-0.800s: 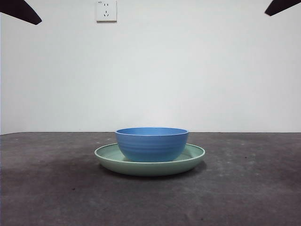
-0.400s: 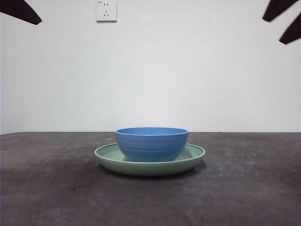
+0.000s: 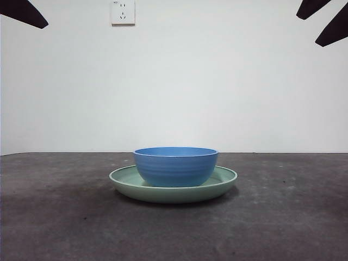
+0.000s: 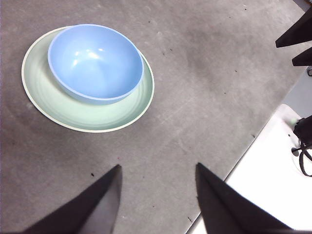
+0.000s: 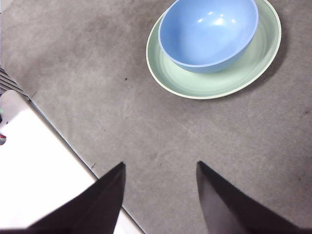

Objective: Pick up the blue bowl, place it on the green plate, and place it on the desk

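Front view gives me the desk (image 3: pixel 65 217) running wide and dark across the lower part of the scene, with the plate (image 3: pixel 173 191) sitting near its middle and the bowl (image 3: pixel 175 166) resting inside it, upright, its foot on the plate's floor. Going by that, I judge the placing on the plate done and the lift back off to the desk not yet begun. Both arms are well clear of the crockery: the left claw (image 4: pixel 157 192) hangs high with jaws apart and nothing between them, and the right claw (image 5: pixel 161 187) likewise hangs high, spread and empty. What the coming grasp turns on is that the bowl lies ahead of each claw and off to its inner side, with bare desk between, and it sits off-centre in the plate: from the left wrist view its wall crowds the rim on the far side, leaving a wide green crescent nearest that claw. Neither arm looks clearly nearer to me. The level view hides that offset altogether and shows only black tips at the top corners, two at one corner and one at the other; the wrist views show the bowl's hollow is empty. A wall socket (image 3: pixel 123 12) is the smallest thing, up on the white wall.
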Controlling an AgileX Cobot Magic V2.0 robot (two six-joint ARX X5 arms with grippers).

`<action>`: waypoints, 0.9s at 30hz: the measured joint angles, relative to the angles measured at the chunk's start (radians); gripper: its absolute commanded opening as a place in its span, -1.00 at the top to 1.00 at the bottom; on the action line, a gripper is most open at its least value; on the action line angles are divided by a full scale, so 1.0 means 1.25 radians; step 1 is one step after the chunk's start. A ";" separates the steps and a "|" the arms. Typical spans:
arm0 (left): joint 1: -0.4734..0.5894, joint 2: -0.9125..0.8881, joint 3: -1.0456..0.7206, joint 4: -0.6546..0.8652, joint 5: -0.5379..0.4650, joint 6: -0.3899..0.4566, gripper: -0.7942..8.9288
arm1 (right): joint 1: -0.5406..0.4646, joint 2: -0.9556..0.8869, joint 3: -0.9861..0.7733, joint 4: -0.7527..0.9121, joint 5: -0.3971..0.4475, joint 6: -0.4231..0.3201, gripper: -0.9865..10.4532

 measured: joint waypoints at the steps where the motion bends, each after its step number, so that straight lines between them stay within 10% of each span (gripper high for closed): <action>1: 0.000 0.000 0.000 0.000 0.000 0.000 0.65 | 0.000 0.000 0.000 0.000 0.000 0.000 0.70; 27: 0.000 0.000 0.000 0.000 0.000 0.000 0.82 | 0.000 0.000 0.000 -0.001 0.000 0.000 0.81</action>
